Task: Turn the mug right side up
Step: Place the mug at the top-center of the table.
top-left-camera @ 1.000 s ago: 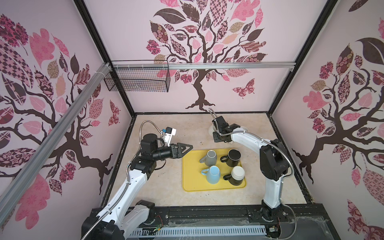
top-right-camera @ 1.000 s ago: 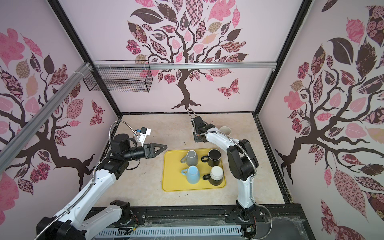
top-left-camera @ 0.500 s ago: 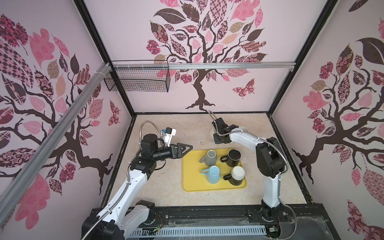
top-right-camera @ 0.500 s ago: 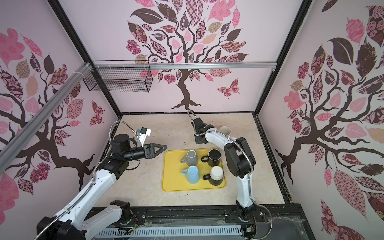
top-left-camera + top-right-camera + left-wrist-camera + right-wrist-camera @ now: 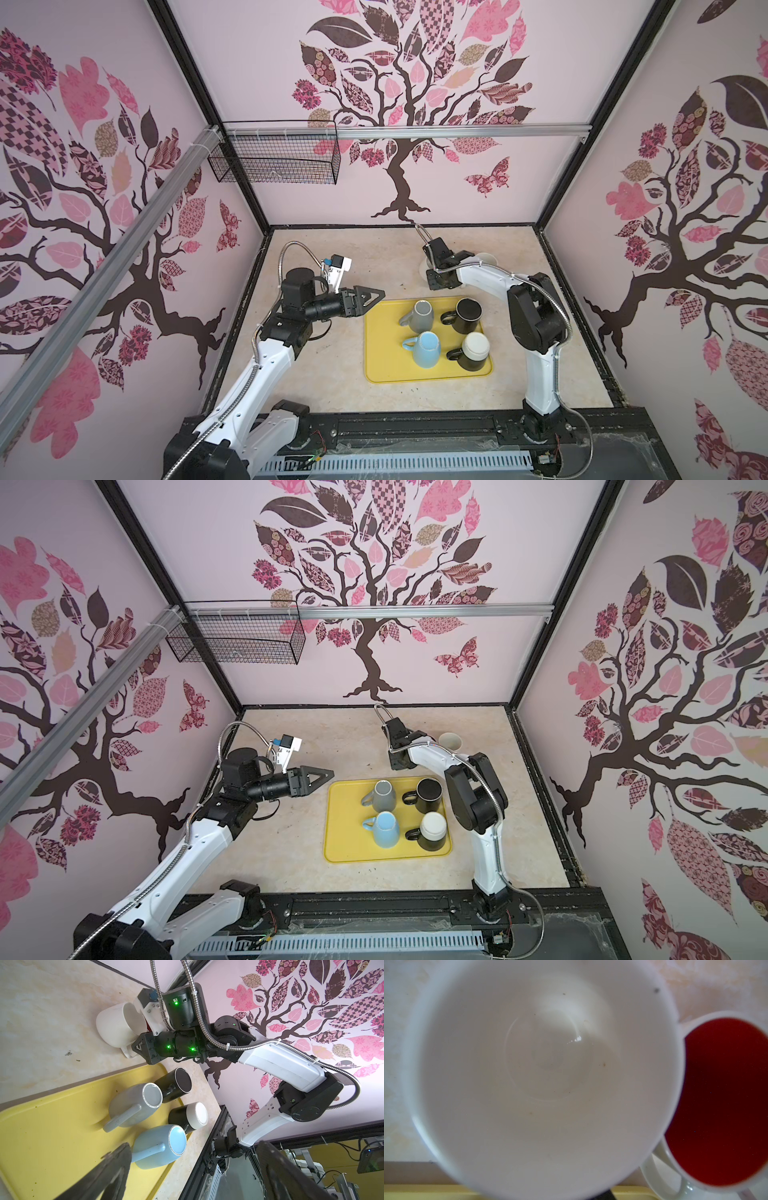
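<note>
In both top views the left gripper [image 5: 380,294] hangs level above the table at the far left corner of the yellow tray [image 5: 382,357]. From up here its fingers overlap, so I cannot read the gap. On the tray stand a grey mug [image 5: 419,316], a black mug [image 5: 466,315], a blue mug [image 5: 426,349] and a black-and-white mug [image 5: 473,351], two by two. The right gripper [image 5: 439,284] points down at the table just beyond the tray's far edge. The white mug [image 5: 424,270] shows only as a pale sliver beside it, under the wrist. A pale cup [image 5: 451,742] sits just behind the right forearm.

The left wrist view settles the left side: its two fingers [image 5: 116,1167] stand wide apart, so that gripper is open. Past the tray, the white mug [image 5: 116,1026] stands on the table with its mouth up and its handle turned toward the tray. The right gripper [image 5: 135,1047] is closed, its tip just beside that handle; I cannot tell whether it pinches it. The grey and blue mugs show their foot rings upward.

The right wrist view looks straight down into the white mug [image 5: 546,1076], which is blurred and fills most of the picture. A red-lined mug [image 5: 720,1101] sits just beside it, their rims nearly touching.
</note>
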`<move>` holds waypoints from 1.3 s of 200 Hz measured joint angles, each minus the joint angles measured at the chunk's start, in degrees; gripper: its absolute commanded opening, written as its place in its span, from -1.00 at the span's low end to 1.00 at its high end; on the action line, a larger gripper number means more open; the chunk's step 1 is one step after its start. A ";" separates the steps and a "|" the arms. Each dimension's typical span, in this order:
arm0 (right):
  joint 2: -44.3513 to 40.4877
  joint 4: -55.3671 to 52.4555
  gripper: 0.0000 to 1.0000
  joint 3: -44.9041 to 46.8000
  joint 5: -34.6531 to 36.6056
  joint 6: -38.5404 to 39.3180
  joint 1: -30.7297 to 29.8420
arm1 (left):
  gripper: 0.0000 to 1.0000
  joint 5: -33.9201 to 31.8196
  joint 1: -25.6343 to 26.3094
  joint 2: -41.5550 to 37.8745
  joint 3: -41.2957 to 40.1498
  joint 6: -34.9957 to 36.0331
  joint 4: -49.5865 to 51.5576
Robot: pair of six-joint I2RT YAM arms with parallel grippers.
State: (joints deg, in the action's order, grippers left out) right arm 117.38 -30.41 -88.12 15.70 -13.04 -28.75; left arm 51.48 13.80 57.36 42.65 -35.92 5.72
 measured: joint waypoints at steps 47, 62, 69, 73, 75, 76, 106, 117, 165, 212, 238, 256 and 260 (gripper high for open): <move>0.00 -0.17 -0.55 0.00 -0.15 -0.22 0.02 | 0.94 -0.07 -0.13 0.00 0.00 0.04 0.37; 0.00 -0.13 -0.52 -0.07 -0.13 -0.37 0.02 | 0.94 -0.22 -0.31 -0.02 0.00 0.11 0.59; 0.00 -0.17 -0.50 -0.48 -0.13 -0.44 0.02 | 0.94 -0.26 -0.33 -0.09 0.00 0.13 0.74; 0.00 -0.15 -0.49 -0.70 -0.15 -0.44 0.02 | 0.94 -0.31 -0.33 -0.15 0.00 0.15 0.85; 0.00 -0.13 -0.48 -0.76 -0.15 -0.46 0.02 | 0.94 -0.31 -0.33 -0.20 0.00 0.15 0.87; 0.00 -0.09 -0.48 -0.81 -0.15 -0.48 0.02 | 0.94 -0.33 -0.33 -0.22 0.00 0.15 0.90; 0.00 0.11 -0.42 -1.53 -0.15 -0.90 0.07 | 0.94 -0.42 -0.33 -0.66 0.00 0.24 1.29; 0.00 0.11 -0.40 -1.53 -0.20 -1.01 0.07 | 0.94 -0.44 -0.33 -0.76 0.00 0.31 1.36; -0.31 0.52 -0.34 -1.03 -1.05 -1.11 0.07 | 0.95 -0.48 -0.90 -0.79 0.00 1.01 2.45; -5.79 2.84 -0.30 5.07 -3.87 -1.09 0.07 | 0.94 -1.84 -1.07 -0.48 0.00 3.19 5.22; -12.33 5.40 -0.30 9.77 -6.64 -1.31 0.00 | 0.94 -3.43 -1.07 -0.35 0.11 4.98 7.37; -17.05 6.97 -0.30 11.91 -8.35 -1.66 -0.79 | 0.94 -4.79 -1.07 0.02 0.42 6.62 9.60; -17.88 7.26 -0.30 12.11 -8.52 -1.77 -0.96 | 0.95 -5.07 -1.07 0.15 0.52 6.97 10.03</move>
State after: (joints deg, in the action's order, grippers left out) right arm 99.50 -23.16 -76.01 7.18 -14.81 -29.71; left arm 46.41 12.73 57.52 43.18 -28.95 15.75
